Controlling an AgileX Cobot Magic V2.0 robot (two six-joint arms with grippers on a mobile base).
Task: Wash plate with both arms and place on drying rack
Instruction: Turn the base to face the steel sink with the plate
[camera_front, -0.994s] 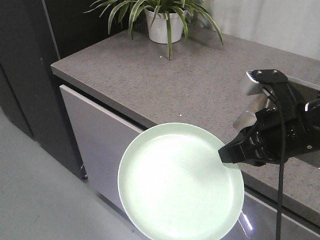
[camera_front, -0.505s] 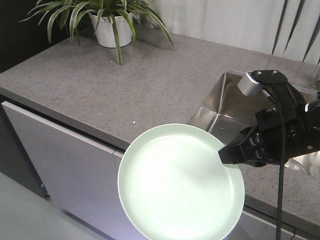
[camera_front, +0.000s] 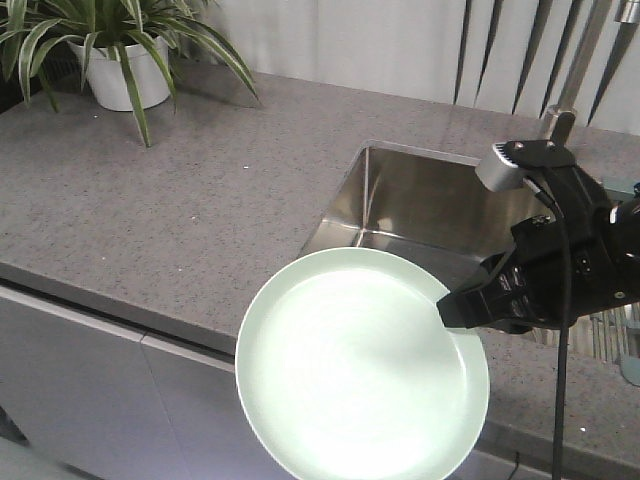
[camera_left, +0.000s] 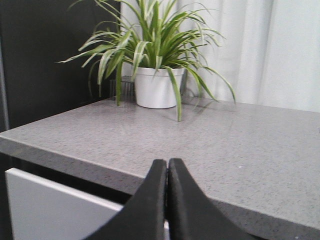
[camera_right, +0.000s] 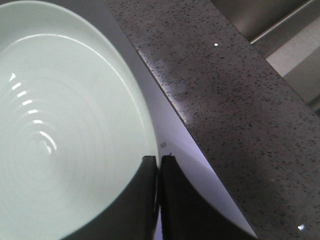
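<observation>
Front view: the plate (camera_front: 362, 365), pale mint green, is held clear of the grey speckled counter (camera_front: 200, 210), out past its front edge and just below the front left corner of the steel sink (camera_front: 440, 200), with its face tilted toward the camera. The right fingers (camera_front: 470, 305) are closed narrow on the plate's right rim; the right wrist view shows the same grip, the rim caught between the two black tips. The left fingers (camera_left: 150, 200) are pressed together with nothing between them, level with the counter's front edge and pointing toward a potted plant (camera_left: 155, 85) at the back left corner. A tap (camera_front: 585, 60) rises behind the sink
</observation>
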